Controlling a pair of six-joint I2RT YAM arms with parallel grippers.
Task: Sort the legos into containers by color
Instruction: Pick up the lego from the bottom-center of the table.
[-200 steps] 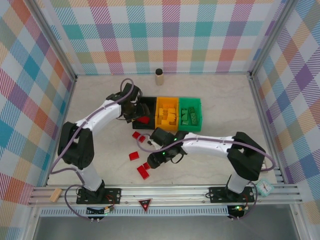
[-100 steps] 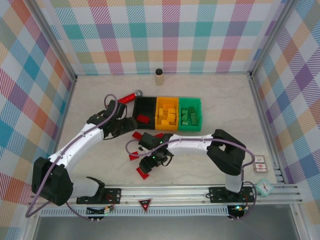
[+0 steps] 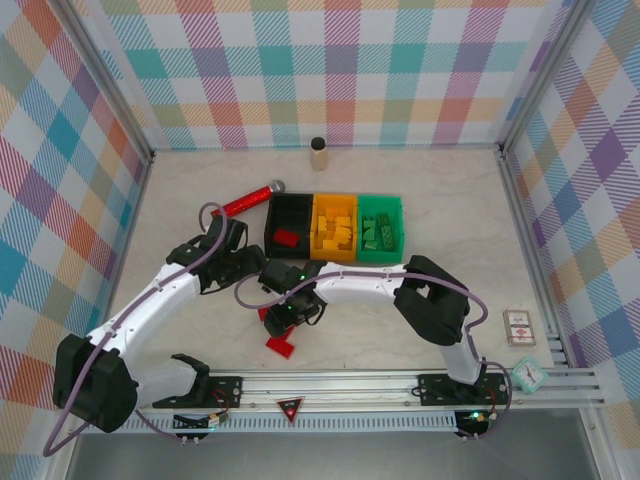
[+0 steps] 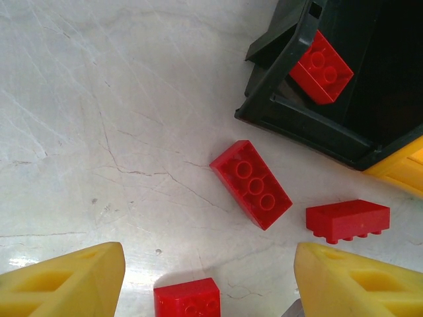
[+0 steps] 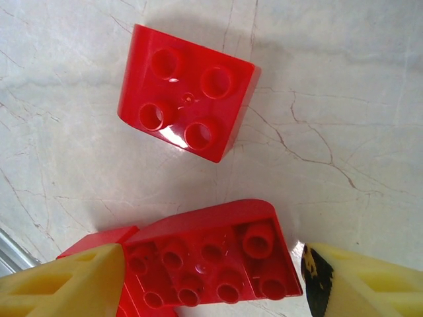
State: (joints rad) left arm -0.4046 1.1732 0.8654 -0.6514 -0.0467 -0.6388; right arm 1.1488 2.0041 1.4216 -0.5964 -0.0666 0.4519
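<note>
Flanking red lego [image 5: 205,254]: right gripper [image 5: 213,271] | top external: black bin [image 3: 401,230]

Bright, even, diffuse light falls from above on the pale table [image 3: 450,200], and the arms throw only soft, faint shadows on it. The top view is wide-angled: the plaid walls [image 3: 60,200] splay outward toward its corners. In the wrist views the marble veins are sharp, while the yellow fingers [image 5: 59,284] at the bottom corners look soft. A small white glint sits on the square red brick [image 5: 188,99], and the black bin [image 4: 310,125] swallows detail.
</note>
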